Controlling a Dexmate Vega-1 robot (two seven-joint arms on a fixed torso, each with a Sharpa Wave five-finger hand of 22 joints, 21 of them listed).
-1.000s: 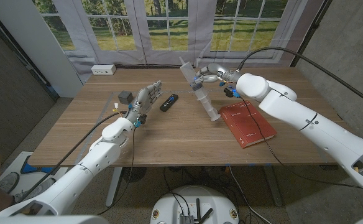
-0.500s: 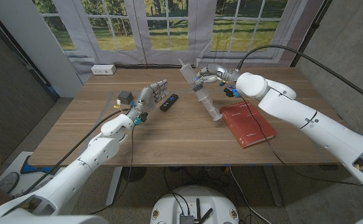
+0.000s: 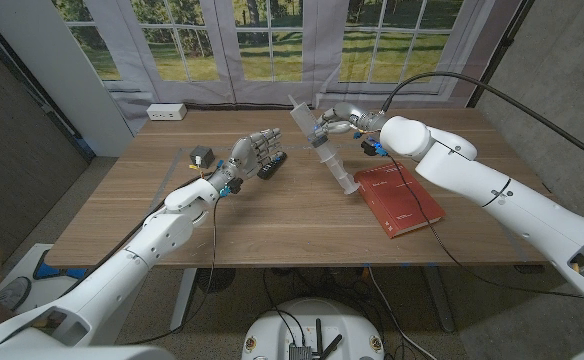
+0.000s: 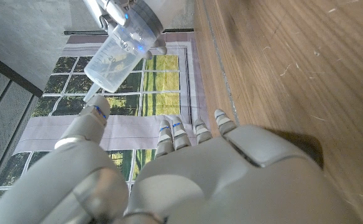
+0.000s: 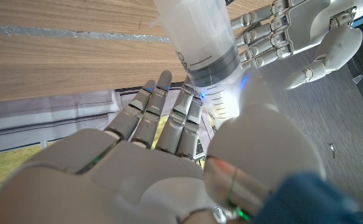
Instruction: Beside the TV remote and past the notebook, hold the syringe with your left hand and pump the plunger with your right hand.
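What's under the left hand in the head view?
The black TV remote lies partly beneath the open left hand; most of its length shows. Whether the fingers touch it is unclear. A small dark cube sits beside on the wooden table.

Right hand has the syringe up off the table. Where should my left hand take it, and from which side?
Grip the clear barrel of the syringe above the right hand, probably on the free upper part. It tilts with its plunger end down near the notebook. The left hand, open over the TV remote, has a clear path from the robot's left.

Bare table [image 3: 272, 210] separates left hand [image 3: 255, 153] from syringe [image 3: 324, 152]
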